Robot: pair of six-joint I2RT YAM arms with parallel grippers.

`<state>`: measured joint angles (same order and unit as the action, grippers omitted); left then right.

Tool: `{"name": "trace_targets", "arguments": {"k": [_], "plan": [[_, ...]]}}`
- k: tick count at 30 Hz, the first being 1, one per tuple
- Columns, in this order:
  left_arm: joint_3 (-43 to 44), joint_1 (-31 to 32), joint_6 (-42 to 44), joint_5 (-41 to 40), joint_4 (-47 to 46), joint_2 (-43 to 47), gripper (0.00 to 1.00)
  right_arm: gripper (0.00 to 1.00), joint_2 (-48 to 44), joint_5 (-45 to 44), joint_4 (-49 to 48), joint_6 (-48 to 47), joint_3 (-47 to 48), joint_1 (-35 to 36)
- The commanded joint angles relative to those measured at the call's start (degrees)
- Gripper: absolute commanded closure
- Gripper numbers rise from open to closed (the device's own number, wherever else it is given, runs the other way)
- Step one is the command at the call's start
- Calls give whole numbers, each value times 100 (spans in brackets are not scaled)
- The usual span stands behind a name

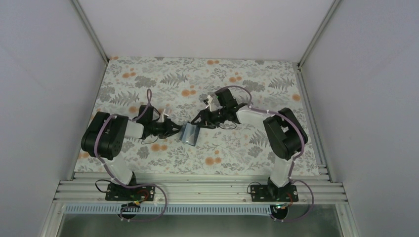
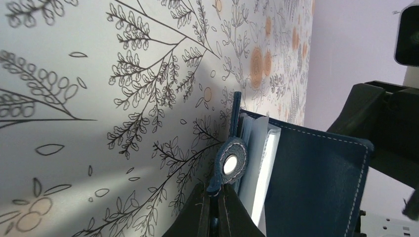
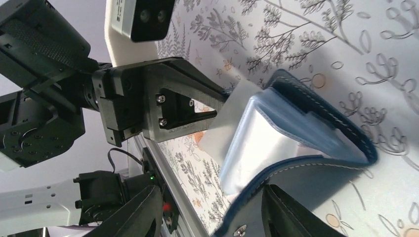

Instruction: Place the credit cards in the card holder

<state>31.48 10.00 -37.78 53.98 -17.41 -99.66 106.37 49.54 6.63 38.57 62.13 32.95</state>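
Because the closed left gripper (image 2: 213,200) pinches its snap tab (image 2: 228,165), the card holder (image 1: 189,133) stands splayed at the top view's centre, sleeves exposed for loading; the right gripper (image 3: 212,200) straddles its cover, lower middle of its own view, jaws apart, grip impossible to tell

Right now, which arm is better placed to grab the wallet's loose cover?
Probably the right arm. Its open jaws straddle the loose cover of the card holder; the left arm has its jaws shut on the snap tab.
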Motion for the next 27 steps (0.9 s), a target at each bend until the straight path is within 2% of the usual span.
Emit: {"name": "trace_targets", "arguments": {"k": [1,10,22,25,27], "plan": [[-105,93,-177,-5,-435,-79,97,48,61,69,82,65,188,193],[-171,411,-669,-334,-786,-51,97,49,475,-8,50,60,589,477],[-590,683,-1266,-606,-1572,-77,97,51,1196,-342,-19,-137,367,537],[-682,696,-1216,-927,-1411,59,97,52,1271,-541,83,-249,295,537],[-777,696,-1105,-1487,-1023,356,95,52,1281,-711,170,-330,226,535]]}}
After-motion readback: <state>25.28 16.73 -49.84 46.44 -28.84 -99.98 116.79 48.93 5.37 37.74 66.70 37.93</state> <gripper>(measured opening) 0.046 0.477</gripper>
